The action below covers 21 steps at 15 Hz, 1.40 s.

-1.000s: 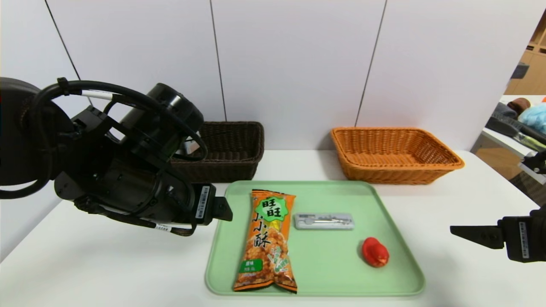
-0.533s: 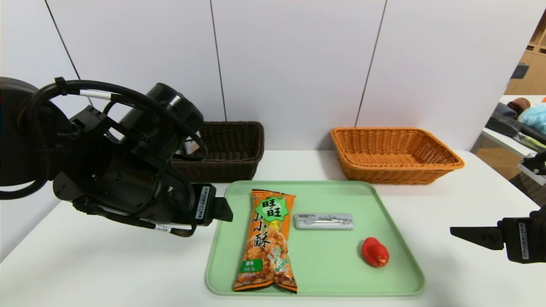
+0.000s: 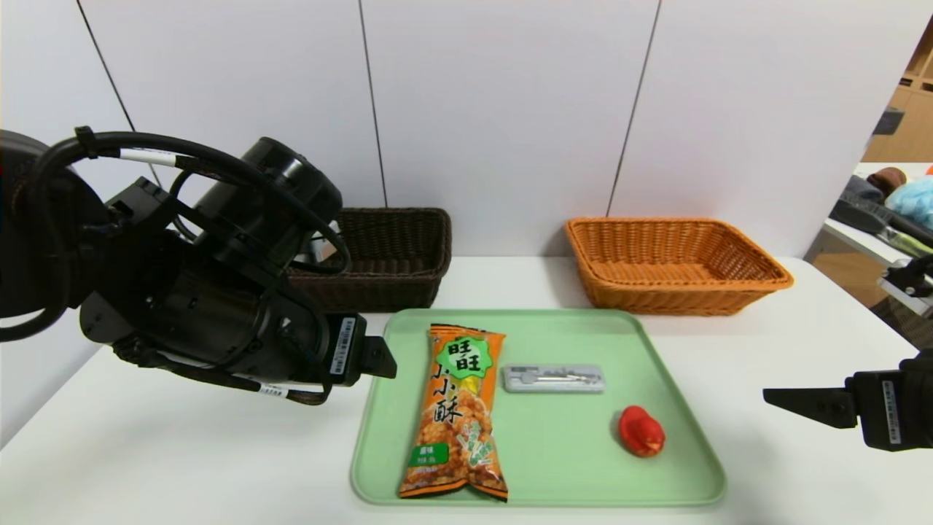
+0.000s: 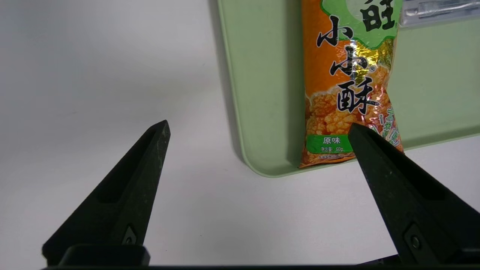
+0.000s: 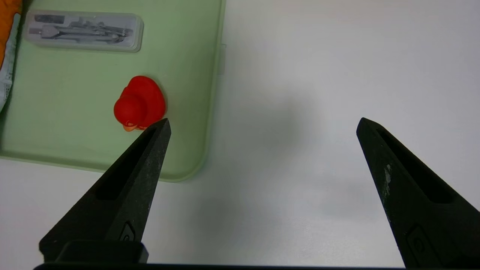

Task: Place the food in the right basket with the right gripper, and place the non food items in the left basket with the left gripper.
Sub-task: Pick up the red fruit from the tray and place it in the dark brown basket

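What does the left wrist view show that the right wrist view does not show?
Only the left wrist view shows the printed front of the snack bag, lying near the tray's corner, and the open left gripper above the white table. Only the right wrist view shows the red toy duck, the whole clear plastic case and the open right gripper, mostly over bare table beside the tray. Both views share the green tray; the bag and the case each reach only the edge of the other view.
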Tool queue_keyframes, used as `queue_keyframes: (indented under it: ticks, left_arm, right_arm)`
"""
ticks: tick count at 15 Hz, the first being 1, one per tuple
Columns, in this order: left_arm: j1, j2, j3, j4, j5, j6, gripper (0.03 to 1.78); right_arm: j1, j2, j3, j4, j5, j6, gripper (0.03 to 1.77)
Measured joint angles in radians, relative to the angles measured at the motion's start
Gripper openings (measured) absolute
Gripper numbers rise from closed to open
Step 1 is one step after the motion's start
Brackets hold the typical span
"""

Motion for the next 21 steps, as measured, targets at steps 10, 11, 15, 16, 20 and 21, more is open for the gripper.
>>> queue_keyframes:
  ticks: [10, 11, 15, 16, 20, 21]
  left_arm:
    - [-0.001, -0.007, 0.003, 0.0, 0.0, -0.001, 1.69]
    - [-0.001, -0.007, 0.004, 0.0, 0.0, -0.002, 1.69]
    - [0.0, -0.007, 0.005, 0.0, 0.0, -0.002, 1.69]
    - [0.0, -0.007, 0.006, 0.0, 0.0, -0.002, 1.69]
    - [0.001, -0.006, 0.008, 0.0, 0.0, -0.004, 1.69]
    - [0.001, -0.006, 0.01, 0.0, 0.0, -0.005, 1.69]
  right_arm:
    - [0.296, 0.153, -0.102, -0.005, -0.012, 0.114, 1.71]
    - [0.313, 0.174, -0.111, -0.005, -0.012, 0.126, 1.71]
    - [0.374, 0.273, -0.127, -0.003, -0.05, 0.147, 1.71]
    - [0.395, 0.302, -0.127, -0.003, -0.074, 0.147, 1.71]
    - [0.5, 0.412, -0.145, -0.003, -0.172, 0.155, 1.71]
    - [0.514, 0.435, -0.15, -0.003, -0.193, 0.156, 1.71]
